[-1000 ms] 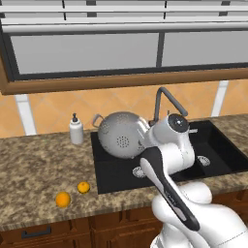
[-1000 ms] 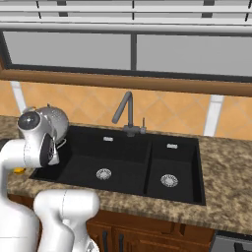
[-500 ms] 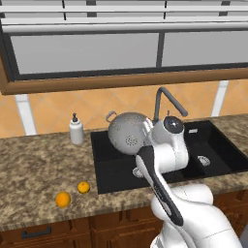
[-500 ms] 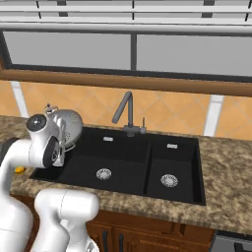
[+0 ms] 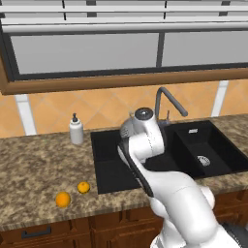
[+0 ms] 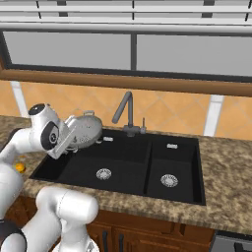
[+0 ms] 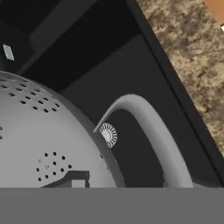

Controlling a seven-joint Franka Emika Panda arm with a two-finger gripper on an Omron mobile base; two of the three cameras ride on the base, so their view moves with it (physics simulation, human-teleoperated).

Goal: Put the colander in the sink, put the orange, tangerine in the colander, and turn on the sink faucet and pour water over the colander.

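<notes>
Well to the hand's left on the worktop (image 5: 34, 169) lie the orange (image 5: 62, 199) and tangerine (image 5: 84, 187), with a white soap bottle (image 5: 75, 130) behind them. The hand (image 6: 74, 140) is clamped on the colander (image 6: 84, 129), holding it tilted in the air above the left basin of the sink (image 6: 123, 165). Just right of the hand stands the sink faucet (image 6: 127, 112)

A white soap bottle (image 5: 75, 131) stands on the granite counter (image 5: 34, 164) (just beside the backsplash).
</notes>
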